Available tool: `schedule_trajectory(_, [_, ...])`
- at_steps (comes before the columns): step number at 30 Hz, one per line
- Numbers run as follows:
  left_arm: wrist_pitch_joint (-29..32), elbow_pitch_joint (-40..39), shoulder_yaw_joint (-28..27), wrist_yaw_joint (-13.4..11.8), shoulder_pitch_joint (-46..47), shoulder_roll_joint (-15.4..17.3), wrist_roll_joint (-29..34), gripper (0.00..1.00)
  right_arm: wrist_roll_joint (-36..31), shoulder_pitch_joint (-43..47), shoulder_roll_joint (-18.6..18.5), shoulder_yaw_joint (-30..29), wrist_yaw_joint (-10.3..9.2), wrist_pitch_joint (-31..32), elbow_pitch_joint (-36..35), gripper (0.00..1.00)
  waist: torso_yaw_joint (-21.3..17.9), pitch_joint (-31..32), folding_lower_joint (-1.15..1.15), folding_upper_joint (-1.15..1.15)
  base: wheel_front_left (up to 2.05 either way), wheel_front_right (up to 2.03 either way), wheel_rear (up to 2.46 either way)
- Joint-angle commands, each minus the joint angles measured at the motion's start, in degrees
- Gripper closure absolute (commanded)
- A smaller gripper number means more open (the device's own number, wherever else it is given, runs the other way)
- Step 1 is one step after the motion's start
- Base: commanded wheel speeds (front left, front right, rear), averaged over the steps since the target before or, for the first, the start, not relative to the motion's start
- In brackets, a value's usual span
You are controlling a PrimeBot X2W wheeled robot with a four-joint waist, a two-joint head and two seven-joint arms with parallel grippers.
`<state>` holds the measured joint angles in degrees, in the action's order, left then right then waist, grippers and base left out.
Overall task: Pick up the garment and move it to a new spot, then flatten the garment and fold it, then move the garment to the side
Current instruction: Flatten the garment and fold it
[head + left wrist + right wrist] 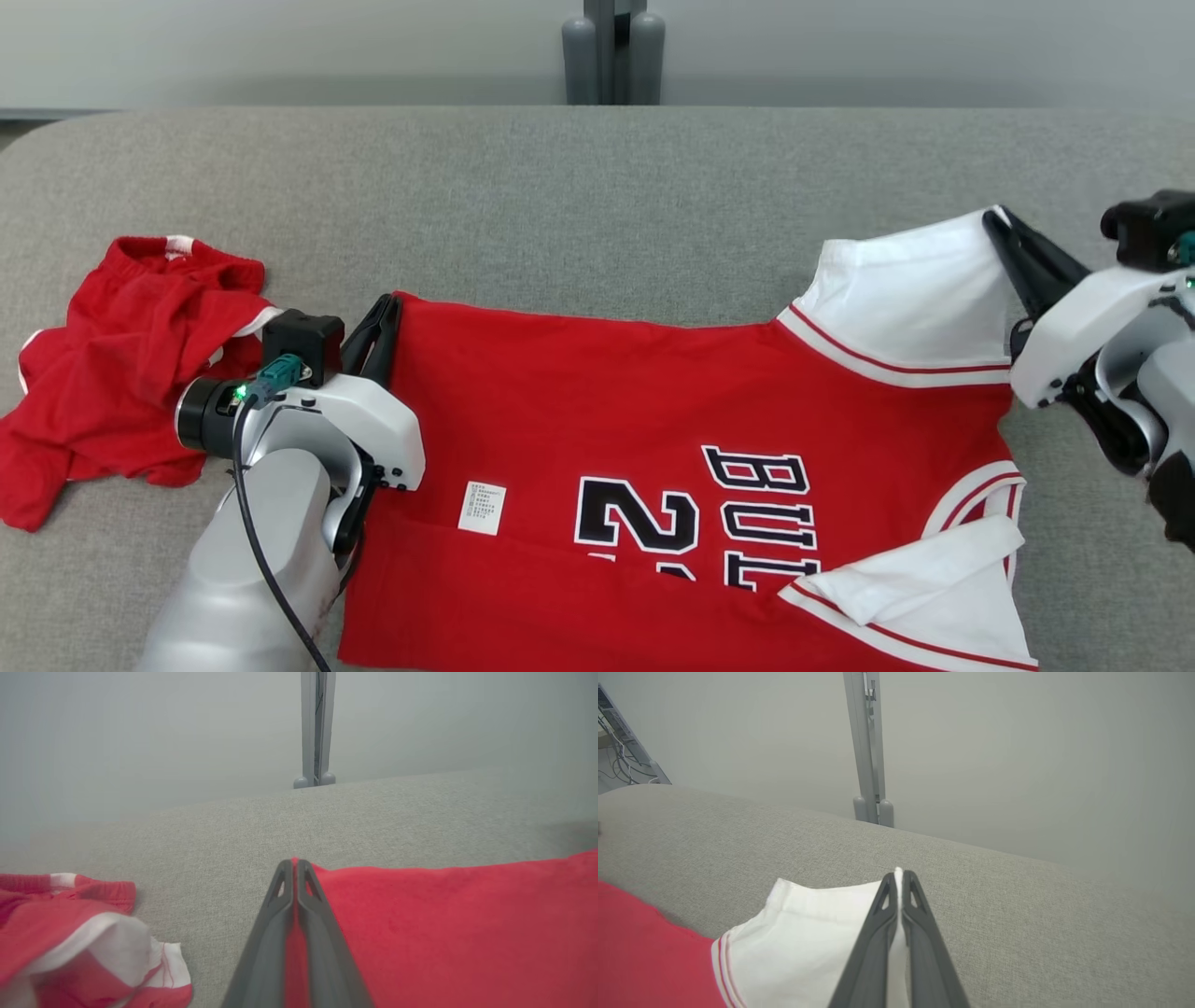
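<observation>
Red garment (653, 392) with white sleeves (915, 289), grey surface (560, 205)

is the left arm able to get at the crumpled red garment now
Probably not yet: the left tool is shut on a corner of the jersey. The crumpled red garment lies close beside it, unobstructed.

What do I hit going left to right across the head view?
Crumpled red garment → left gripper → white tag → black lettering → far white sleeve → right gripper. Both grippers are shut on the red jersey.
</observation>
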<state>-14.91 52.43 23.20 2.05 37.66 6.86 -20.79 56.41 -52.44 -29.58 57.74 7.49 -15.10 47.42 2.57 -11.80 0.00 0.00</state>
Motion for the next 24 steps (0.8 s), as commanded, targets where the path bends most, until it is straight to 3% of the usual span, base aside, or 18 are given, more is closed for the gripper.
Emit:
schedule_trajectory(1, [-0.25,-0.09,0.1,0.46,-1.0,0.66,-0.14,1.0,-0.08,1.47,-0.37,-0.64,0.02,-0.17,-0.42,1.0,-0.42,0.96,0.0,0.0,0.0,0.0,0.0])
schedule_trajectory(9, [0.19,-0.28,1.51,1.57,-3.81,1.93,0.1,1.0,1.03,8.94,-1.49,-1.37,0.02,-0.14,-6.65,1.0,-2.02,4.08,0.0,0.0,0.0,0.0,0.0])
schedule_trajectory(24, [4.5,-5.88,4.03,1.5,-11.14,6.9,0.68,1.0,7.94,15.96,-6.15,6.33,0.02,1.05,-14.46,1.0,-4.31,7.51,0.0,0.0,0.0,0.0,0.0])
